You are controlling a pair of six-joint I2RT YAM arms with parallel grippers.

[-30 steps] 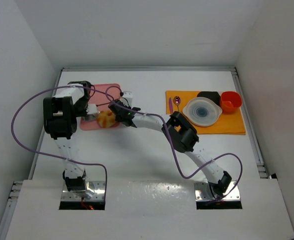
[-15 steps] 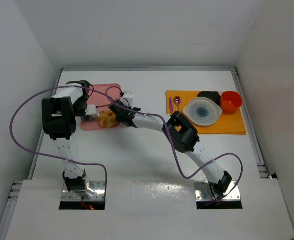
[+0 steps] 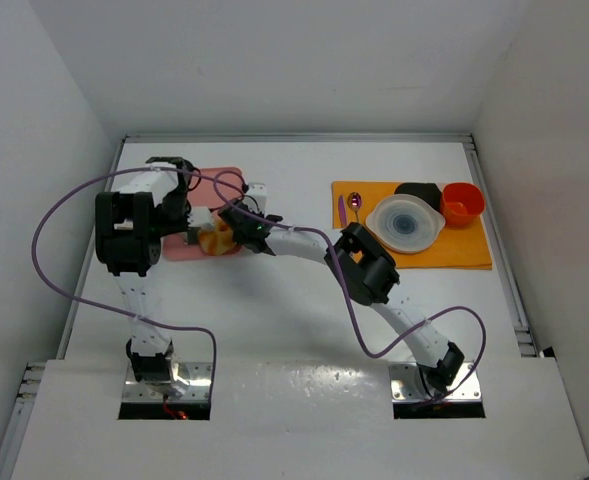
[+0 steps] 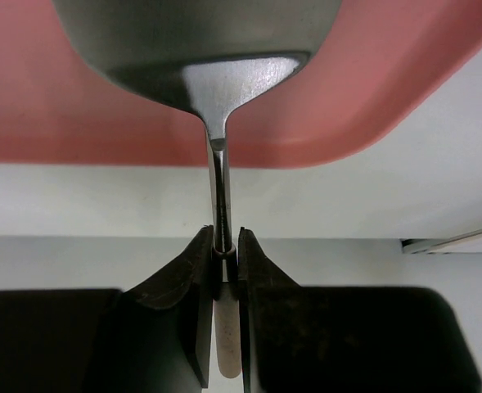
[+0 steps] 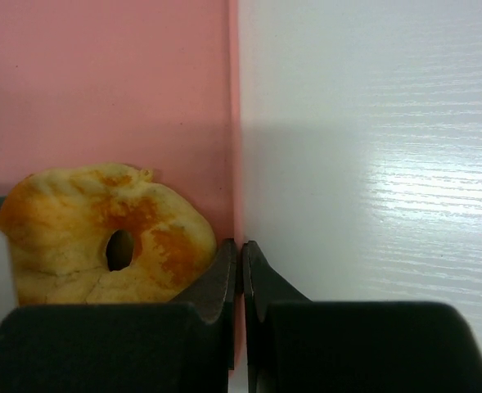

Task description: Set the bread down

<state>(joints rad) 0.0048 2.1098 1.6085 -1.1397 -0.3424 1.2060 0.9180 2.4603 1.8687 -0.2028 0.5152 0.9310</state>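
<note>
OK, bread sits on the pink board, by its near-right corner, on the table's far left side. Right gripper: fingers shut on the board's thin edge, just beside the bread. Left gripper: clamped on the thin handle of a metal utensil, whose wide blade is over the board. White plate is on the orange mat, well apart on the right.

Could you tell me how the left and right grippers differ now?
The left gripper clamps a metal utensil; the right gripper is shut on the pink board's edge. The right gripper sits beside the bread on the pink board; the left gripper's view shows no bread. Both are closed.
</note>
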